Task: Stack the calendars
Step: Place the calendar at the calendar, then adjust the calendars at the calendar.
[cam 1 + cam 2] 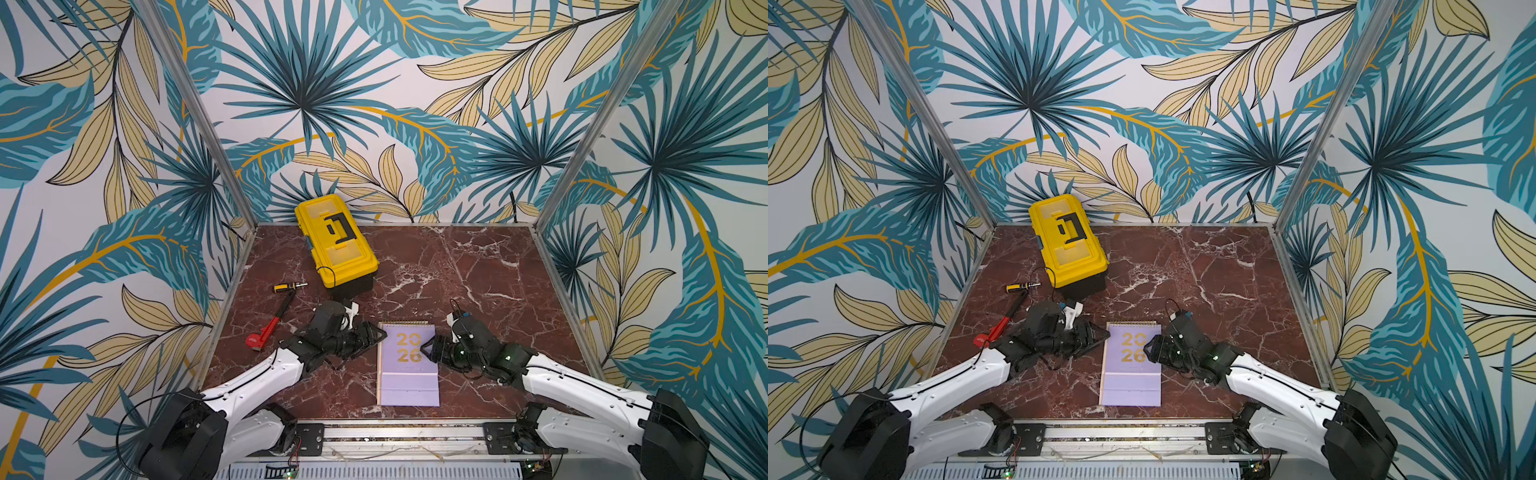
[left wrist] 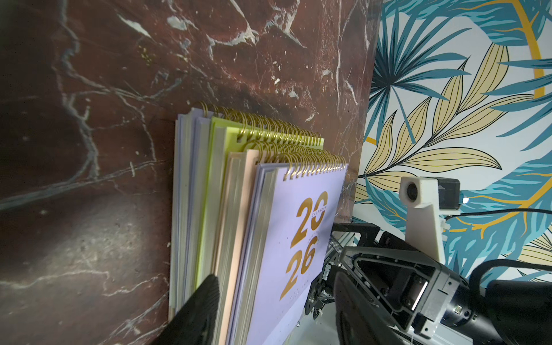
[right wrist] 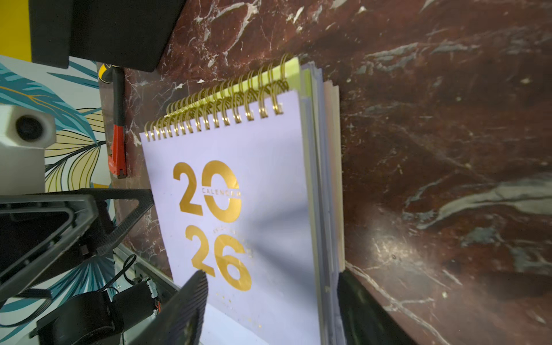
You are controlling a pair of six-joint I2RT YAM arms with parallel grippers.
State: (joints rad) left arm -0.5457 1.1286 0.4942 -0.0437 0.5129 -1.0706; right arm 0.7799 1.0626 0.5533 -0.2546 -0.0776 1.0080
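Note:
The calendars (image 1: 409, 374) (image 1: 1131, 374) lie in one stack at the front middle of the marble table (image 1: 478, 270). A lilac one with a gold "2026" cover (image 2: 298, 233) (image 3: 254, 179) is on top. Beneath it the left wrist view shows peach (image 2: 239, 194), lime green (image 2: 221, 179) and more lilac edges. My left gripper (image 1: 376, 337) (image 2: 277, 286) is at the stack's left edge and open, one finger (image 2: 197, 310) beside the lower edges. My right gripper (image 1: 428, 350) (image 3: 271, 277) is at the right edge and open, one finger (image 3: 185, 310) over the cover, the other down by the table.
A yellow toolbox (image 1: 336, 241) stands at the back left of the table. A screwdriver (image 1: 289, 286) and a red pipe wrench (image 1: 266, 328) lie left of my left arm. Leaf-patterned walls close in three sides.

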